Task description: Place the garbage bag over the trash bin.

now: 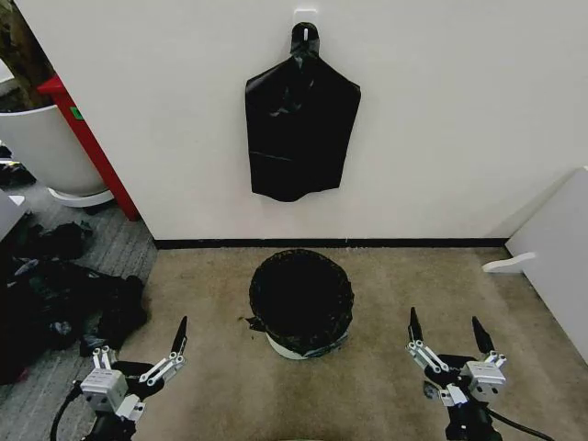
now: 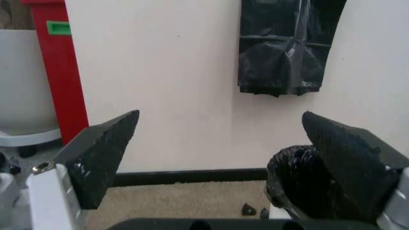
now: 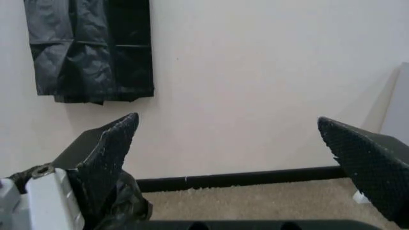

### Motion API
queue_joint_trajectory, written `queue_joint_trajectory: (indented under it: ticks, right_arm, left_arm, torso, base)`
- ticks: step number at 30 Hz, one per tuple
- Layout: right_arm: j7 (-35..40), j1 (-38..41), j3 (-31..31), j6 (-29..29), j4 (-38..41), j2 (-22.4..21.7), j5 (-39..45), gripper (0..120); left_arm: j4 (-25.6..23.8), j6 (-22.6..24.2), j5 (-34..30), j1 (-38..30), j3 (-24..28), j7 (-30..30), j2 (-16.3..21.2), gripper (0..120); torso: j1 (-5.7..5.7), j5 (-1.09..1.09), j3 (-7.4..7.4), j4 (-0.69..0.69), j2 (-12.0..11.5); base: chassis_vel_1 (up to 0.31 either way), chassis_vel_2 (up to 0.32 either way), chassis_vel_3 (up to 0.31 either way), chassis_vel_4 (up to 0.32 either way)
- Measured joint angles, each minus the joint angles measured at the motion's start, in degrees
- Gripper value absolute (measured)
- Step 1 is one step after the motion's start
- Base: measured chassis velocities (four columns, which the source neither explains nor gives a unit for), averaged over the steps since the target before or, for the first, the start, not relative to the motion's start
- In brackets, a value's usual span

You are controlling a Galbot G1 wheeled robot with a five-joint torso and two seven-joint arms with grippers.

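We see the garbage bag (image 1: 301, 299) already lining the trash bin (image 1: 292, 348) on the carpet by the wall, so our left gripper (image 1: 158, 354) and right gripper (image 1: 446, 338) hang spread and empty on either side, apart from it.

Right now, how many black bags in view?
2. One bag lines the bin on the floor; another bag hangs on the wall above it. The dark heap at left may hide more.

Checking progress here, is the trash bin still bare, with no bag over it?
No, the garbage bag already lines the trash bin, its black film folded over the rim.
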Motion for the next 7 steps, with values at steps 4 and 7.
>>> queue_joint_trajectory:
  ticks: [4,7]
  right_arm:
    - [0.0,0.0,0.0,-0.1,0.0,0.0,0.0,100]
    - [0.0,0.1,0.0,-0.2,0.1,0.0,0.0,100]
  left_arm:
    - [0.0,0.1,0.0,-0.1,0.0,0.0,0.0,100]
    - [0.0,0.1,-0.1,-0.1,0.0,0.0,0.1,100]
  torso:
    - [0.0,0.0,0.0,0.0,0.0]
    - [0.0,0.0,0.0,0.0,0.0]
  base:
    - [0.0,0.0,0.0,0.0]
    - [0.0,0.0,0.0,0.0]
